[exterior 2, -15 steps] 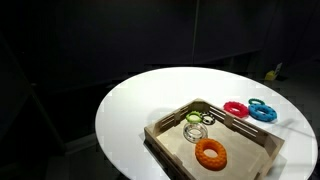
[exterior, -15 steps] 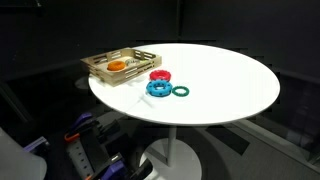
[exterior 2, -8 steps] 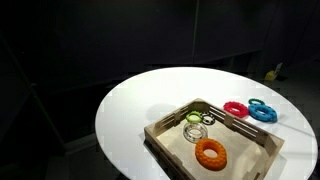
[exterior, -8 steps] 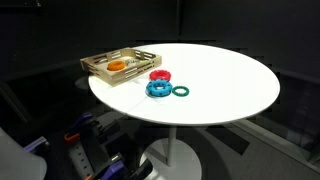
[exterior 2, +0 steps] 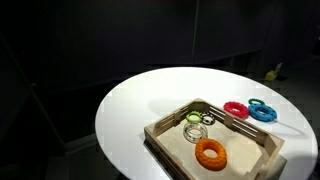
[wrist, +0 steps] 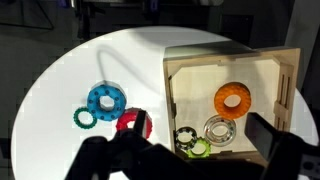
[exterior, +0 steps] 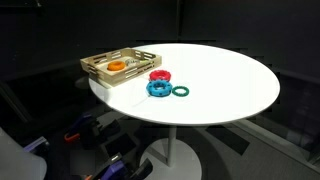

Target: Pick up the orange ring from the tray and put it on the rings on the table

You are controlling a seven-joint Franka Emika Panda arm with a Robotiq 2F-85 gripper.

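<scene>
The gripper [wrist: 203, 135] is seen only in the wrist view, where its two dark fingers are spread wide apart with nothing held between them. The orange ring [wrist: 232, 100] is found lying flat inside the wooden tray [wrist: 175, 80], hole upward, so no long axis is offered and any approach angle can be used. From the gripper it lies ahead, higher in the wrist view, and slightly toward the right-hand finger; a forward reach and a descent are judged necessary. A blue ring [wrist: 105, 99] and a red ring [wrist: 130, 122] are set on the white table [wrist: 100, 55] beside the tray, on the opposite side. In an exterior view the orange ring [exterior 2: 211, 152] is shown in the tray.
</scene>
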